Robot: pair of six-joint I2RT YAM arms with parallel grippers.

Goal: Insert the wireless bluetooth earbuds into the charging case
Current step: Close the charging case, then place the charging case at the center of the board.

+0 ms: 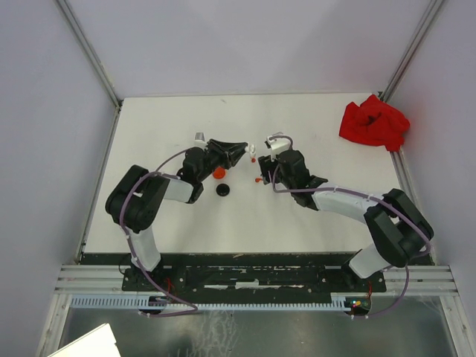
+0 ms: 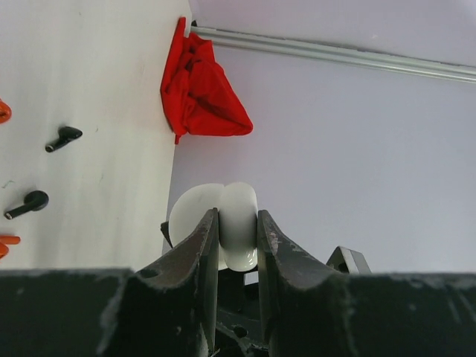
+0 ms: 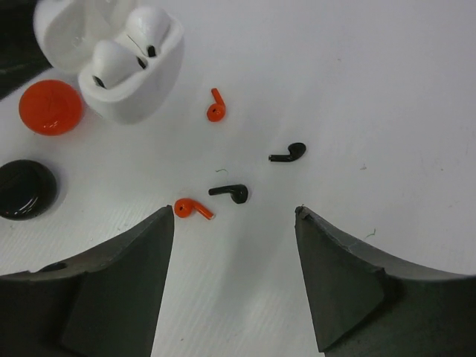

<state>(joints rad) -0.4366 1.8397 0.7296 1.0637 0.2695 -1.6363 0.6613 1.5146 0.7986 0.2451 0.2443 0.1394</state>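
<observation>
Stem of the black earbud (image 3: 232, 193) runs left-right at lower centre, just ahead of my spread-open right gripper (image 3: 232, 211), while my left gripper (image 2: 238, 217) clamps the white case (image 2: 190, 216).

Top camera looks down on the whole table (image 1: 297, 223). Left wrist looks low across it; right wrist close, downward. Both show black earbuds (image 3: 288, 154).

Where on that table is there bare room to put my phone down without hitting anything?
Bare table runs along the far edge, from the left wall to the red cloth, and again near the front, between the left arm and right arm. The middle is crowded: white case, orange case, black case, loose earbuds.
</observation>
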